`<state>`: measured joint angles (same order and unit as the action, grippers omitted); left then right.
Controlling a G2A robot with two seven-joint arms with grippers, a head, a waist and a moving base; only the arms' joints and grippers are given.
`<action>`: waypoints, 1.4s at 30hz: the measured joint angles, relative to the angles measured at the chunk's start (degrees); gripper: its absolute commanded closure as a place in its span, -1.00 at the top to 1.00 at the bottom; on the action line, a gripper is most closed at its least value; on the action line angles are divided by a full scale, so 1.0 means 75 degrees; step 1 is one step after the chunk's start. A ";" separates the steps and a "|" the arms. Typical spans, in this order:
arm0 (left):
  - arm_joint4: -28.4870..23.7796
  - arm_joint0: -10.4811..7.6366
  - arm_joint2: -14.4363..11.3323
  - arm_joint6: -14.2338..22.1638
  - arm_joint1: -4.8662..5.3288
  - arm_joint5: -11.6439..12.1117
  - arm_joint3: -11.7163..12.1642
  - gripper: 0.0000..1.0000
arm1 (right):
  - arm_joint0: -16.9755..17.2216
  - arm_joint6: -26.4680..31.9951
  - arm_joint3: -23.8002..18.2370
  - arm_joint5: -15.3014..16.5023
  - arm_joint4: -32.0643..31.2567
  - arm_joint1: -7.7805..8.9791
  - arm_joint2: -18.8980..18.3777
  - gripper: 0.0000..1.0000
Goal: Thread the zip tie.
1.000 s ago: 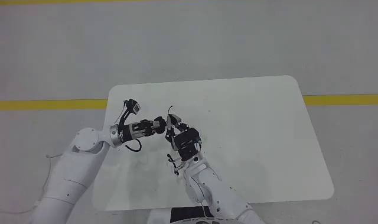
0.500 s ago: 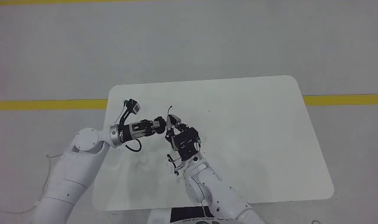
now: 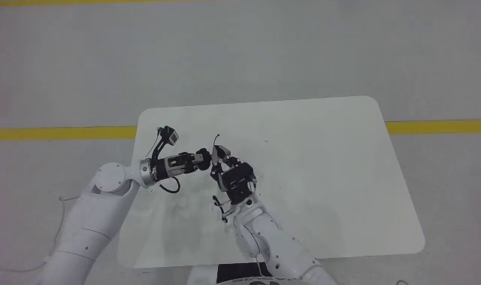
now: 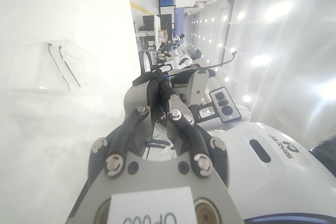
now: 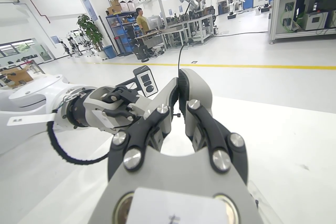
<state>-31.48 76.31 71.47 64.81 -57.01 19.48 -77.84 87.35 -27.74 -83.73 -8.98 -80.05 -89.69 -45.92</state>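
Furthest left, my left gripper (image 4: 155,83) is held out level above the table (image 3: 338,180). Its fingers are pressed together on a black piece that I take for the head end of the zip tie (image 5: 180,59), presumably held there so the opening is presented to the other arm. Just beside it, close to touching, the right gripper (image 5: 179,88) points upward with its pads clamped on the strap, the thin tail standing free above the fingertips. I judge that this free length is left out so it can be steered into the head. Both ends sit off the table, which gives room to line them up.
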 measured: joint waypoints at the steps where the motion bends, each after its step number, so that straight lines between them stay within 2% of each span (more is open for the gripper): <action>1: 0.0000 0.0000 0.0000 0.0000 0.0000 0.0000 0.0000 -1.00 | -0.0007 0.0009 0.0013 -0.0002 0.0005 -0.0002 0.0002 -1.00; 16: 0.0000 0.0000 0.0000 0.0000 0.0000 0.0000 0.0000 -1.00 | -0.0016 0.0029 0.0060 -0.0007 0.0017 -0.0016 0.0011 -1.00; 29: 0.0000 0.0000 0.0000 0.0000 0.0000 0.0000 0.0000 -1.00 | -0.0010 0.0091 0.0052 0.0178 0.0079 -0.0003 -0.0014 -1.00; 42: 0.0000 0.0000 0.0000 0.0000 0.0000 0.0000 0.0000 -1.00 | 0.0013 0.0191 0.0065 0.0107 0.0068 0.0005 -0.0056 -1.00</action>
<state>-31.48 76.31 71.47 64.81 -57.01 19.48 -77.84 87.44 -26.31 -83.24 -8.18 -79.54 -89.66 -46.34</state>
